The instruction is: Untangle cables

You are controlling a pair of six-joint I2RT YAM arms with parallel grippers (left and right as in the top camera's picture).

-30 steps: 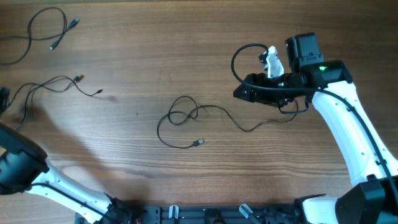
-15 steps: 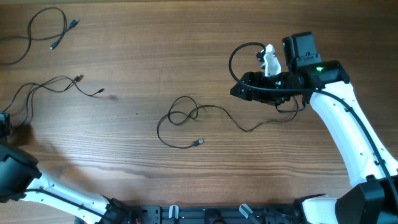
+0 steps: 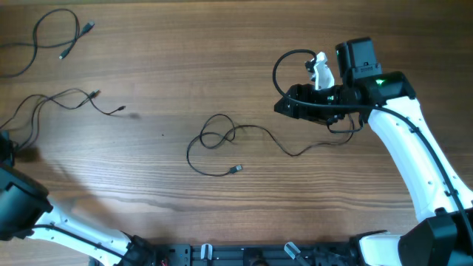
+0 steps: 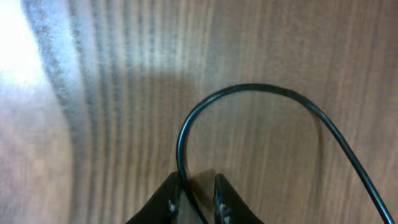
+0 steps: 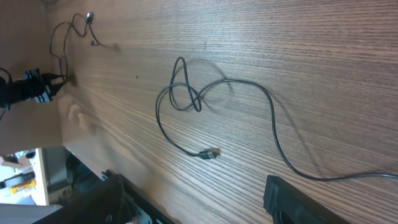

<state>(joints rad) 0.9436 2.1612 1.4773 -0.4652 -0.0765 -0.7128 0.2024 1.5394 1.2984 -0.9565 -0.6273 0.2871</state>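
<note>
Left claw (image 4: pixel 196 190) narrowed since a second ago, now pinching left-edge cable (image 4: pixel 249 90) at bench (image 3: pixel 162 199) margin.
Right claw (image 3: pixel 287 108) spread and empty over bench. Looped cable (image 3: pixel 222 137) mid-bench, plug (image 3: pixel 235 170) lying free, far end trailing toward right arm. Third cable (image 3: pixel 52 29) loose at far-left corner, apart from the rest.
</note>
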